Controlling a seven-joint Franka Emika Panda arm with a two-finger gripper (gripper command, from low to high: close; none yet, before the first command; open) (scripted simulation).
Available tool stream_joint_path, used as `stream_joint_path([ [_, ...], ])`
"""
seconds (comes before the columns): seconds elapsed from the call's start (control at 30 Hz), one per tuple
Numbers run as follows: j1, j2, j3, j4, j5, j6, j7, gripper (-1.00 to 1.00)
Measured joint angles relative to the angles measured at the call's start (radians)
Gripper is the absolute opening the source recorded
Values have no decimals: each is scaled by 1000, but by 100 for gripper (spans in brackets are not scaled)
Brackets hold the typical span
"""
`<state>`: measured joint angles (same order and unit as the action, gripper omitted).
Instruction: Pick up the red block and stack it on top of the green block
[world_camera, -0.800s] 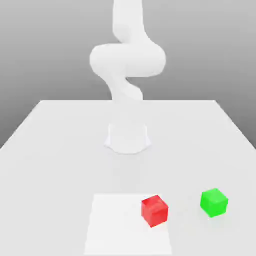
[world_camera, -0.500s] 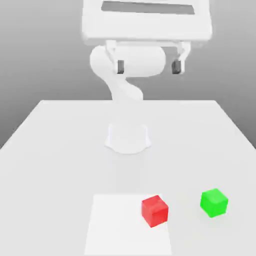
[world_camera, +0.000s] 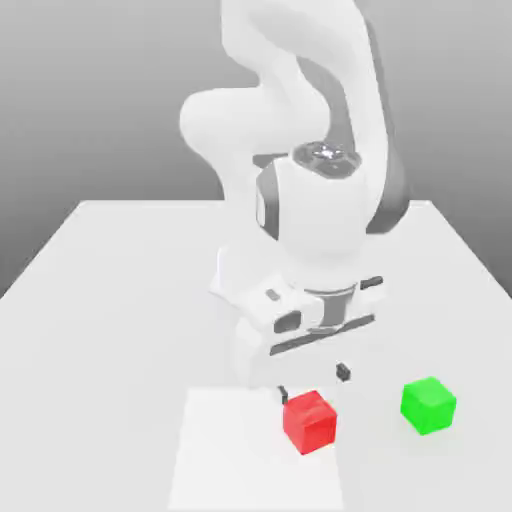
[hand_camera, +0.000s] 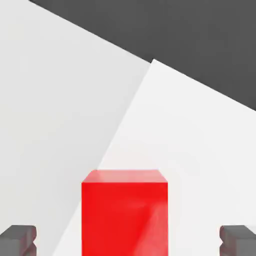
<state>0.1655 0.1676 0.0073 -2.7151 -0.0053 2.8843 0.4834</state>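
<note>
Gripper (world_camera: 314, 382) spread wide over red block (world_camera: 309, 421) — green block (world_camera: 428, 404) apart.

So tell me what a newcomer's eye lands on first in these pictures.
First the big white arm, bent low over the red block, with its end effector open just above it. Next the green block, alone on the table toward the exterior view's right. The red block rests on a paler square patch.

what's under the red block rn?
The red block sits on a lighter white patch of the table, at the patch's edge. The open gripper hovers just above it. The block's own underside is hidden.
</note>
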Motion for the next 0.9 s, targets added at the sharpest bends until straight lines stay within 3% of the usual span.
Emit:
stream_joint_path([
  [0.07,1,72,-2,10,-2,61,1,0],
  [0.1,1,94,-2,13,-3,80,2,-100],
  [0.33,0,93,-1,12,-6,78,4,-100],
  [0.53,-4,-99,8,-15,1,-86,-1,-100],
  [0.9,264,-184,146,45,12,-232,51,-100],
])
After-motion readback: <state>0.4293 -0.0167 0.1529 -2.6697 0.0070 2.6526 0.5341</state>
